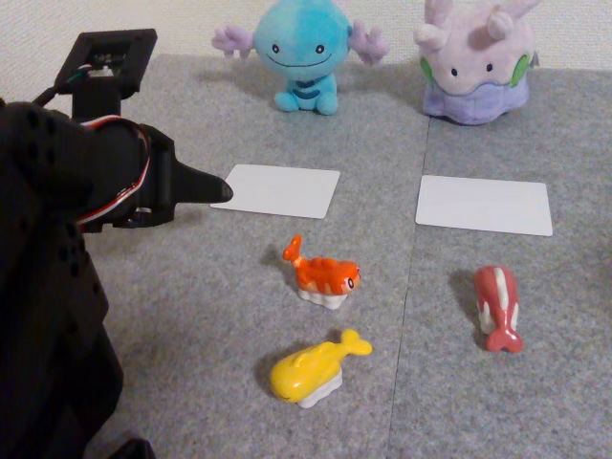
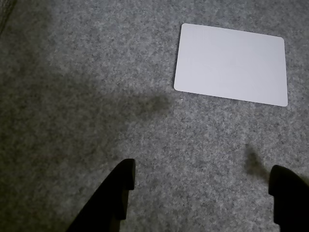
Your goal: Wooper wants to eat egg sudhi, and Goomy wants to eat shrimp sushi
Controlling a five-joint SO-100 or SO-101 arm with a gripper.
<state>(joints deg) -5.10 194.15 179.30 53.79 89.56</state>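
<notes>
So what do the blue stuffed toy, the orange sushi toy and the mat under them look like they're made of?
The Wooper looks like soft plush fabric: matte, fuzzy, rounded stuffed shape. The shrimp sushi seems hard plastic or glazed ceramic, given bright glossy highlights; which one I can't tell. The mat looks like grey felt or low-pile carpet, with a speckled, fibrous, dull surface.

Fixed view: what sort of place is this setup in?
Probably a home floor or play corner: grey carpet tiles meeting a pale wall, with Wooper and Goomy plushes seated behind white cards.
</notes>
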